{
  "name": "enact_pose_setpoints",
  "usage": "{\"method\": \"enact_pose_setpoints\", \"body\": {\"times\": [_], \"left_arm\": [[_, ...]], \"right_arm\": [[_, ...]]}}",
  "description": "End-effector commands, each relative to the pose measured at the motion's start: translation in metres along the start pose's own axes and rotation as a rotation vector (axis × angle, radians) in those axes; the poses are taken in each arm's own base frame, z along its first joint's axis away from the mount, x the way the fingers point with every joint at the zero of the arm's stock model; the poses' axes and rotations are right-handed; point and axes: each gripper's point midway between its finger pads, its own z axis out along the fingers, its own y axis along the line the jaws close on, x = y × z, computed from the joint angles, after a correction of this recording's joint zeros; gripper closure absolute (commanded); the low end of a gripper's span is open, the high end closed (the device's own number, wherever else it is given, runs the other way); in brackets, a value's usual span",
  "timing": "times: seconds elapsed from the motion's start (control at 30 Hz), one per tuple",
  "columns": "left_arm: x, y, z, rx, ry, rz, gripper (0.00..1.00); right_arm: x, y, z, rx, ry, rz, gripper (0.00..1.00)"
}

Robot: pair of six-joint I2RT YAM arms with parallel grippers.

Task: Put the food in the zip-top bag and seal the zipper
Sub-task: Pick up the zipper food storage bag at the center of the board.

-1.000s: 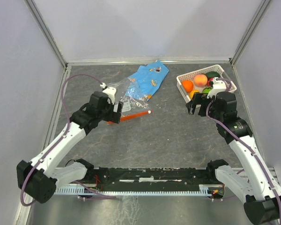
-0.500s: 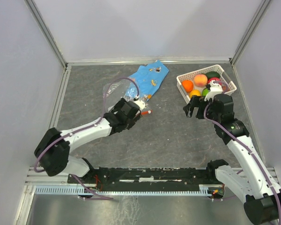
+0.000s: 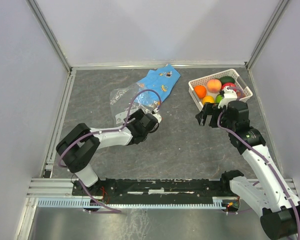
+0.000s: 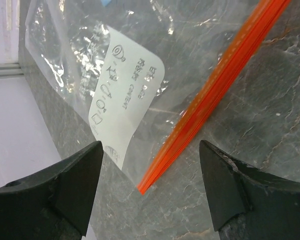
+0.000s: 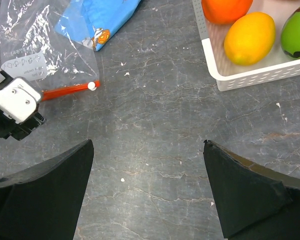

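Since the left gripper [image 4: 150, 167] has swung over the zipper [image 4: 217, 92] with jaws open astride its end, gripping the zip-top bag [image 4: 65, 65] seems next; the right gripper [image 5: 147, 172] hangs open.

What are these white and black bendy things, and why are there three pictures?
They are two robot arms bolted to a grey table. One picture looks down from above; the other two come from small cameras on the wrists, so the dark shapes at the bottom are fingers. The left gripper hangs open over a clear bag with an orange zipper. The right gripper is open too, near a white basket of toy food. A blue cloth lies by the bag. Nothing is held.
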Motion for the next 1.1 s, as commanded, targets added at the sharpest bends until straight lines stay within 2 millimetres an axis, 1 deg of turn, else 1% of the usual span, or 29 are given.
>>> {"method": "enact_pose_setpoints", "body": {"times": [0.0, 0.07, 0.2, 0.57, 0.67, 0.77, 0.87, 0.93, 1.07], "left_arm": [[-0.018, 0.002, 0.007, -0.043, -0.047, 0.012, 0.17], [-0.016, -0.001, 0.011, -0.053, -0.036, 0.024, 0.18], [-0.017, 0.001, 0.015, -0.081, -0.026, 0.036, 0.22], [-0.026, 0.019, 0.001, -0.108, -0.054, 0.024, 0.33], [-0.026, 0.017, 0.004, -0.108, -0.053, 0.032, 0.38], [-0.025, 0.015, 0.008, -0.12, -0.038, 0.048, 0.46], [-0.028, 0.014, 0.01, -0.122, -0.044, 0.044, 0.51], [-0.031, 0.013, 0.011, -0.121, -0.052, 0.039, 0.53], [-0.031, 0.01, 0.017, -0.13, -0.052, 0.054, 0.54]], "right_arm": [[-0.007, -0.001, -0.003, 0.011, -0.031, -0.023, 0.01], [-0.006, -0.002, -0.003, 0.015, -0.028, -0.024, 0.01], [-0.006, -0.003, -0.004, 0.02, -0.029, -0.029, 0.01], [-0.004, -0.006, -0.006, 0.032, -0.033, -0.036, 0.01], [-0.004, -0.006, -0.005, 0.033, -0.032, -0.034, 0.01], [-0.005, -0.006, -0.004, 0.031, -0.033, -0.031, 0.01], [-0.004, -0.006, -0.004, 0.031, -0.03, -0.029, 0.01], [-0.003, -0.006, -0.003, 0.032, -0.028, -0.029, 0.01], [-0.001, -0.007, -0.002, 0.033, -0.026, -0.027, 0.01]]}}
